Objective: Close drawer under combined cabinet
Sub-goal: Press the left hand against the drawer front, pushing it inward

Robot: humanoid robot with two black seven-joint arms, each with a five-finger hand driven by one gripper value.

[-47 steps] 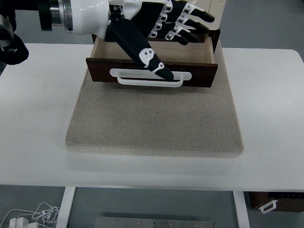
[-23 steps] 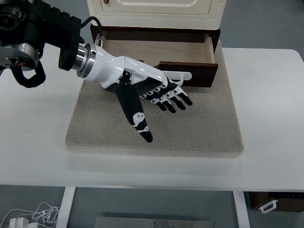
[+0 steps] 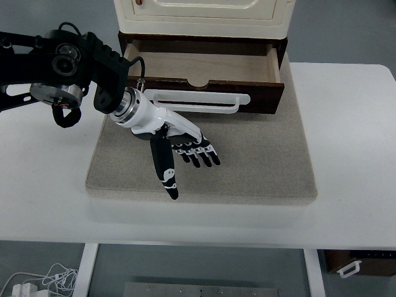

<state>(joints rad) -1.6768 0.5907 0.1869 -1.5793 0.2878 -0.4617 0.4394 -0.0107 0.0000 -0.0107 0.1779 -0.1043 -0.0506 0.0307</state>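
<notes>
The dark wooden drawer (image 3: 204, 83) under the cream cabinet (image 3: 201, 15) stands pulled out, its pale inside empty. A white handle (image 3: 193, 102) runs across its front. My left hand (image 3: 182, 154) comes in from the left and hovers over the grey mat (image 3: 247, 161) in front of the drawer, below and left of the handle. Its black fingers (image 3: 201, 153) are spread flat and hold nothing, the thumb pointing toward the near edge. The hand does not touch the drawer. The right arm is not in view.
The mat lies on a white table (image 3: 352, 142). The left arm's dark joint housing (image 3: 62, 62) sits over the table's left part. Cables (image 3: 43, 278) lie on the floor at bottom left, and a dark box (image 3: 359, 263) shows at bottom right.
My left hand has moved from over the open drawer down and toward me, to in front of the drawer face above the mat. The drawer has stayed open.
</notes>
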